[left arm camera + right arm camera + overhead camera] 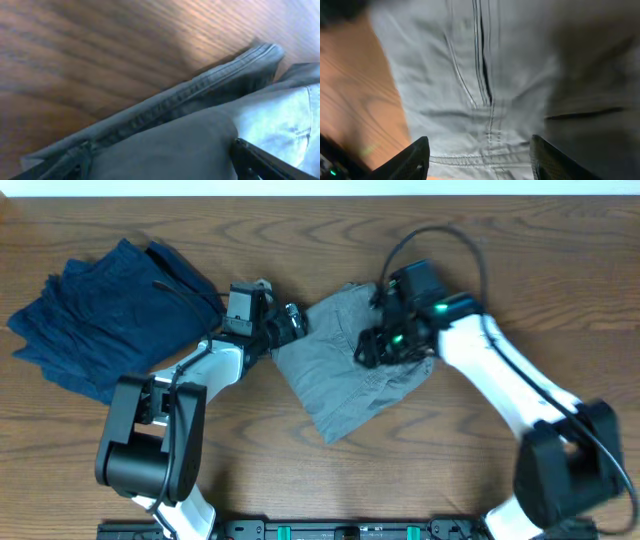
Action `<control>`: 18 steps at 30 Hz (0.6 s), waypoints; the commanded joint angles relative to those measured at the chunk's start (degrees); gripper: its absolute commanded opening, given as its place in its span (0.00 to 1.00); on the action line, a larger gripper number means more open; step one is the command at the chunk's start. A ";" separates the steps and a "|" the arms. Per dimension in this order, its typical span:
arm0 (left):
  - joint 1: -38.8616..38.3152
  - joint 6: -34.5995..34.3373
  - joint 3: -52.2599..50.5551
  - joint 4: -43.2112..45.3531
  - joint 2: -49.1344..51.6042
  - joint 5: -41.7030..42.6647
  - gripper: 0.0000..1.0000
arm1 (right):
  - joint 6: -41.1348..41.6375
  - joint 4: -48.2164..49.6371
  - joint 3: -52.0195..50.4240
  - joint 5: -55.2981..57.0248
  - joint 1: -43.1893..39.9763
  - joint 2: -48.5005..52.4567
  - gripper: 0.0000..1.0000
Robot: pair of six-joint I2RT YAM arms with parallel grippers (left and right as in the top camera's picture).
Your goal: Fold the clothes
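- Overhead: the grey pants (pixel 350 365) lie folded mid-bench, toward the far edge, with the left tool (pixel 288 320) at their left side and the right tool (pixel 378 348) over them.
- Left wrist: their edge looks thick and seamed. I cannot tell whether this tool grips it, and a tug could drag the bundle.
- Right wrist: this tool is spread open above stitched seams. Closing here may pinch extra layers.
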 commanded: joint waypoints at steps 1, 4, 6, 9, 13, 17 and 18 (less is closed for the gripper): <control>0.13 0.94 -0.24 -6.62 1.25 -0.39 0.90 | 1.05 -2.64 -0.61 4.70 1.05 4.15 0.66; 0.13 0.92 -0.24 -15.67 1.18 0.35 0.90 | 3.41 -5.92 -0.61 13.38 0.59 7.10 0.68; 0.13 0.92 -0.24 -21.27 1.18 2.84 0.89 | 5.35 -7.23 -0.61 19.39 -0.37 8.44 0.68; 0.11 0.94 -0.24 -30.29 1.14 9.94 0.88 | 6.93 -6.93 -0.61 27.56 -2.49 9.03 0.69; -0.13 2.21 -0.24 -38.64 1.07 20.81 0.88 | 5.75 0.28 -0.61 36.33 -5.97 9.01 0.75; -1.44 4.44 -0.24 -41.83 -0.52 22.53 0.90 | -1.42 8.87 -0.57 34.07 -8.37 9.01 0.75; -1.66 4.59 -0.24 -41.72 -1.53 21.97 0.90 | -2.25 9.90 -0.57 33.40 -8.55 9.01 0.75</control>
